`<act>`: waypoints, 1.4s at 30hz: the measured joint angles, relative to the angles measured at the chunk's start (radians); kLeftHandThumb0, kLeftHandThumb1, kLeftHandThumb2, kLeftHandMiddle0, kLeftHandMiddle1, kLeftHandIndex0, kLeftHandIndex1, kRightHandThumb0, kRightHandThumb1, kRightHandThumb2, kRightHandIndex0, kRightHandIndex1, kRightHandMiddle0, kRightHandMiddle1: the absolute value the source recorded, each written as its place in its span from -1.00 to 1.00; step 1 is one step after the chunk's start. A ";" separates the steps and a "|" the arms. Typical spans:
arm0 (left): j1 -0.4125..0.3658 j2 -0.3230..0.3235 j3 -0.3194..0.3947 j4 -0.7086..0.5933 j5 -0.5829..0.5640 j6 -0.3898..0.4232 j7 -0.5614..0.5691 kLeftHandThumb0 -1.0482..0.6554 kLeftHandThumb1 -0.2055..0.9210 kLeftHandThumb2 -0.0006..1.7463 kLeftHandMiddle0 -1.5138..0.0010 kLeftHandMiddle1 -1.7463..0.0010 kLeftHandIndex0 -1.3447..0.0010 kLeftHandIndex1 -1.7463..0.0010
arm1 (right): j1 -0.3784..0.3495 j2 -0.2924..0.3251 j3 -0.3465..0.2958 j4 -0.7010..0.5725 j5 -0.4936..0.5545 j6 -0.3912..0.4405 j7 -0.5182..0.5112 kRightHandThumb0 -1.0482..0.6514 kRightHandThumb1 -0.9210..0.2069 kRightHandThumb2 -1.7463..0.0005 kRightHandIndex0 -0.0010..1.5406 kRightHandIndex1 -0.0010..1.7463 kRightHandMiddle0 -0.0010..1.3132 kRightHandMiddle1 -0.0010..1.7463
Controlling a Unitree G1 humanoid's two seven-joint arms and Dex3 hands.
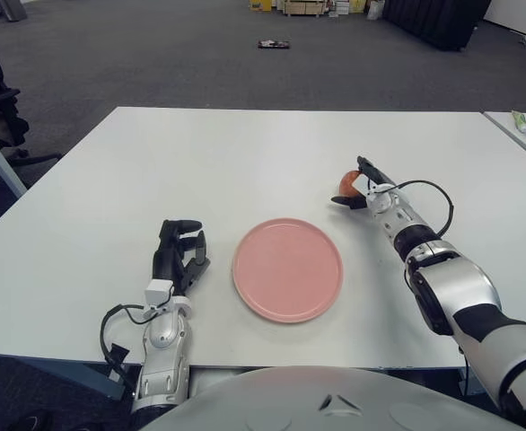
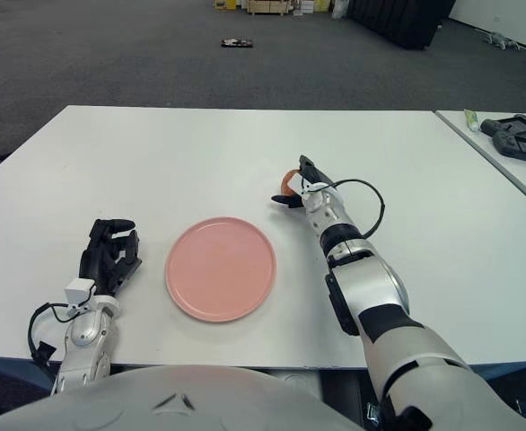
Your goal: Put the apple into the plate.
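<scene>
At the apple [image 1: 346, 183] right of frame centre, the right hand [image 1: 362, 186] has its fingers open around it, above-right of the pink plate [image 1: 287, 268]; the left hand [image 1: 179, 254], fingers curled and empty, sits left of the plate.

A pink plate [image 1: 287, 269] is seen on the white table [image 1: 245, 153], near its front edge. The apple [image 1: 348, 184] is between the right hand's open fingers at two o'clock from the plate, apart from its rim. The left hand [image 1: 179, 256] is shown at nine o'clock, just beside the plate, its fingers curled and holding nothing.
</scene>
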 measured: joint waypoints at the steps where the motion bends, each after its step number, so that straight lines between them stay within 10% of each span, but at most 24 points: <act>1: 0.000 -0.001 0.000 0.000 0.000 0.000 0.000 0.15 0.53 -0.03 0.34 -0.78 0.66 -1.00 | -0.004 0.001 0.002 0.004 0.001 0.003 0.002 -1.00 -0.53 0.54 -1.00 -1.00 -1.00 -1.00; 29: 0.004 -0.009 0.015 0.005 -0.004 -0.017 0.010 0.23 0.64 -0.14 0.41 -0.71 0.73 -1.00 | -0.071 0.004 0.084 0.111 -0.034 0.065 0.018 -0.82 -0.65 0.35 -1.00 -1.00 -0.99 -1.00; 42: 0.004 -0.016 0.025 0.008 -0.011 -0.022 0.010 0.23 0.62 -0.12 0.39 -0.70 0.71 -1.00 | -0.075 -0.012 0.168 0.128 -0.104 0.066 0.017 -0.66 -0.47 0.20 -1.00 -0.70 -1.00 -0.08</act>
